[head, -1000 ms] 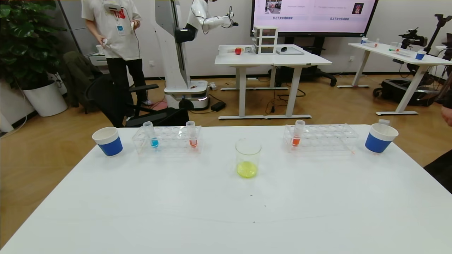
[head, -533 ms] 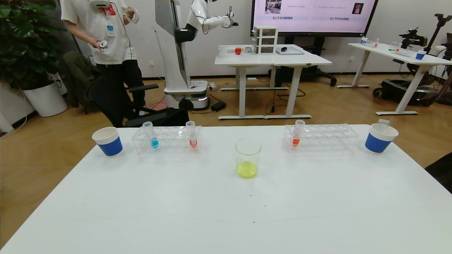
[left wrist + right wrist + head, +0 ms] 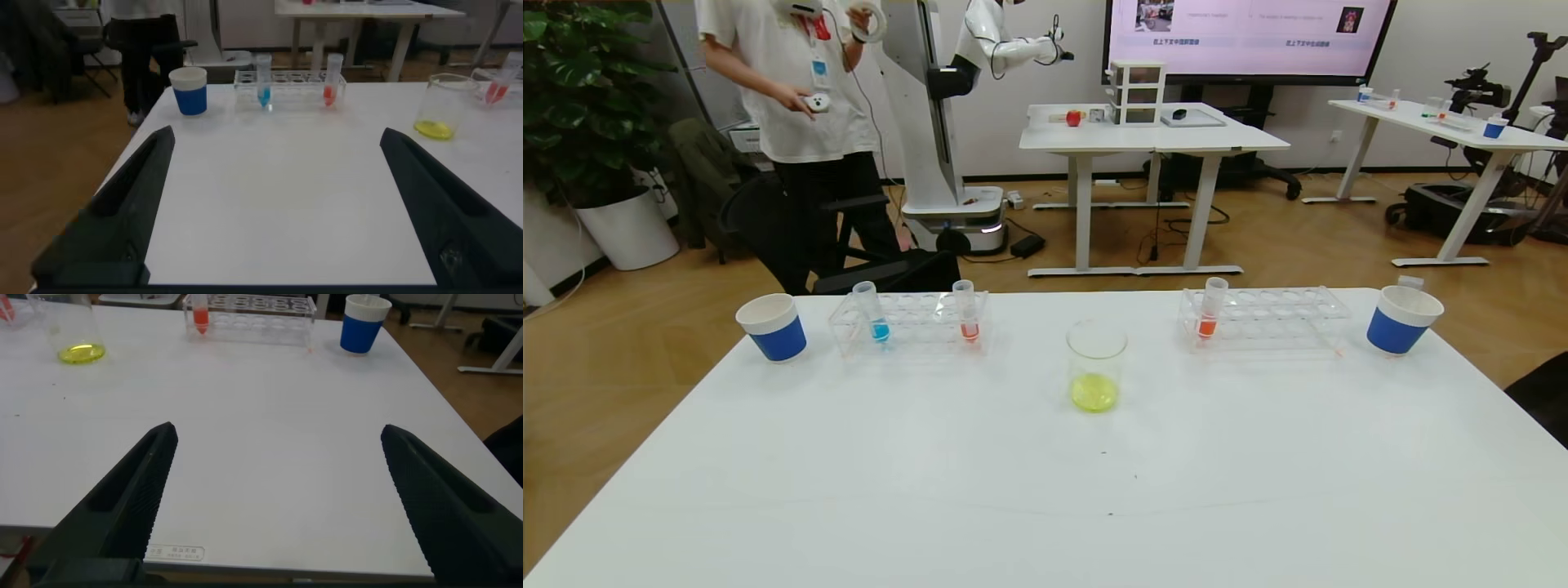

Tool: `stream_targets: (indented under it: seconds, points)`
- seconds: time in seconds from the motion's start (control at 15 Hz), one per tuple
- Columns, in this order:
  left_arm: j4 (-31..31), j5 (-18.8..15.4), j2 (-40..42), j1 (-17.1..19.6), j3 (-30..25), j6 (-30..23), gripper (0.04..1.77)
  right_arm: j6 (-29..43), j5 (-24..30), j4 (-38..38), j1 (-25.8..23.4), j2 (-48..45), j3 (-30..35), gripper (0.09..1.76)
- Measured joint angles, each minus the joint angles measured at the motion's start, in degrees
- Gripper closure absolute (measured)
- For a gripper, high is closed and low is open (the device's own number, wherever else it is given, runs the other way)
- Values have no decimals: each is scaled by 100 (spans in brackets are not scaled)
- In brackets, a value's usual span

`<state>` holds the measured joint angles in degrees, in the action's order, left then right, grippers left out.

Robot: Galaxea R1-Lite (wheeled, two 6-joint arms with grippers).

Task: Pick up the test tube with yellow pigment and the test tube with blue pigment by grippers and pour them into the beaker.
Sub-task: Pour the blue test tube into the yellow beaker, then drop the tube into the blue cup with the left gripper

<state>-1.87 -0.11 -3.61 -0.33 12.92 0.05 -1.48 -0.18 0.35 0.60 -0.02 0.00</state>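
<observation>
The left gripper (image 3: 274, 204) hangs over the near left edge of the white table (image 3: 1045, 490), its 2 black fingers (image 3: 122, 212) spread wide with nothing between them. Ahead of it, at the far side of the table, the test tube with blue pigment (image 3: 263, 79) stands upright in the left clear rack (image 3: 290, 80); an orange-red tube (image 3: 331, 80) stands in the same rack, further toward the beaker. Just beside that rack on its outer side sits a white-and-blue paper cup (image 3: 189, 90).

The right gripper (image 3: 274, 498) hangs over the near right edge of the table, its 2 fingers (image 3: 122, 506) likewise spread wide and holding nothing. Far ahead of it an orange-red tube (image 3: 199, 314) stands at the inner end of the right clear rack (image 3: 253, 310), and a second paper cup (image 3: 364, 322) sits just past the rack's outer end.

The beaker (image 3: 1096, 365) stands upright between the 2 racks, a little nearer the grippers than they are, with yellow-green liquid (image 3: 1094, 394) pooled in its bottom. Neither gripper appears in the head view. No tube with yellow liquid shows in either rack.
</observation>
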Motion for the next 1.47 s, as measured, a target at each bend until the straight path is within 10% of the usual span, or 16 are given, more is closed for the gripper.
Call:
stream_targets:
  seconds: [0.4, 1.47]
  points:
    - [1030, -90, -2280, -71, 1329, 11, 6, 0, 0, 0, 0, 0, 0, 11]
    - [8215, -105, -9801, -63, 1375, 26, 6, 0, 2, 2, 0, -2, 0, 11]
